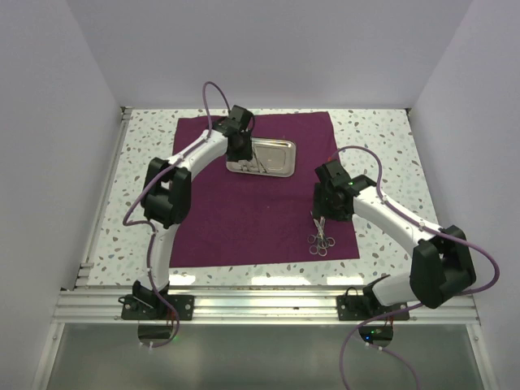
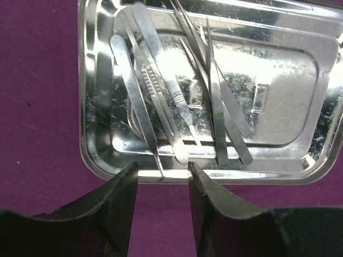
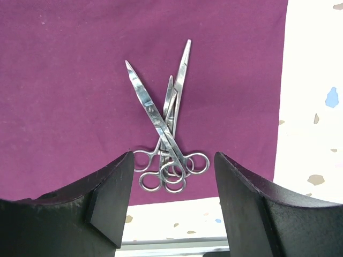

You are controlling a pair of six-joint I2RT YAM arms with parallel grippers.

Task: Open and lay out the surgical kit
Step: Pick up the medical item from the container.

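The maroon cloth (image 1: 252, 203) lies spread flat on the table. The shiny steel tray (image 1: 280, 148) sits on its far part and holds several slim silver instruments (image 2: 177, 101), tweezers and probes. My left gripper (image 1: 240, 154) hovers at the tray's left rim (image 2: 86, 107), open and empty, its fingertips (image 2: 130, 176) over the tray, inside the rim. A pile of ring-handled scissors (image 1: 321, 236) lies crossed on the cloth's near right corner, also in the right wrist view (image 3: 169, 134). My right gripper (image 3: 172, 182) is open and empty above them.
The speckled white tabletop (image 1: 390, 154) borders the cloth on all sides. White walls stand left, right and behind. A metal rail (image 1: 260, 305) with both arm bases runs along the near edge. Purple cables loop off each arm.
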